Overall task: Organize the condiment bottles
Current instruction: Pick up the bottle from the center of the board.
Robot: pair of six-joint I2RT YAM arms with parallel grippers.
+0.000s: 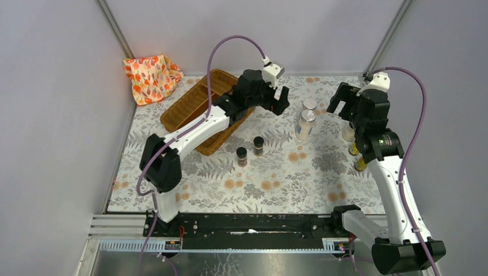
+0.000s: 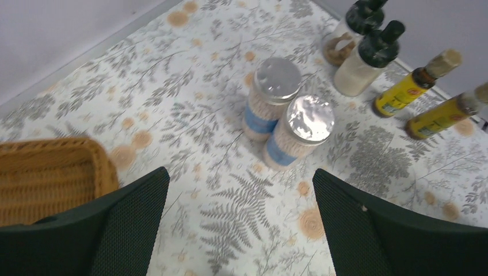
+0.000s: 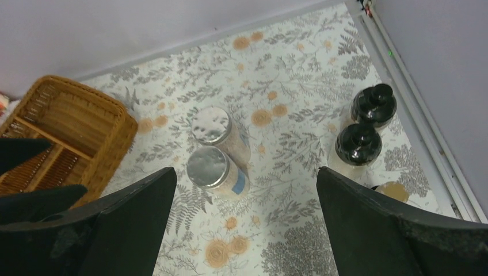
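Two silver-lidded jars point(image 1: 305, 123) point(image 1: 309, 104) stand together at the mat's back middle. My left gripper point(image 1: 276, 99) hovers open just left of them; in its wrist view the nearer jar point(image 2: 299, 132) lies ahead of the empty open gripper point(image 2: 240, 175). My right gripper point(image 1: 343, 104) hangs open to the jars' right, above two black-capped bottles point(image 3: 358, 144) point(image 3: 374, 106). Its wrist view shows the jars point(image 3: 210, 168) between the spread fingers point(image 3: 138, 218). Two yellow bottles point(image 2: 417, 83) point(image 2: 446, 112) stand near the right edge. Two short dark spice jars point(image 1: 258, 145) point(image 1: 241, 156) stand mid-mat.
A brown wicker divided tray point(image 1: 195, 103) sits at the back left, partly under my left arm. An orange-patterned cloth point(image 1: 151, 77) lies in the far left corner. Grey walls close in the left, back and right sides.
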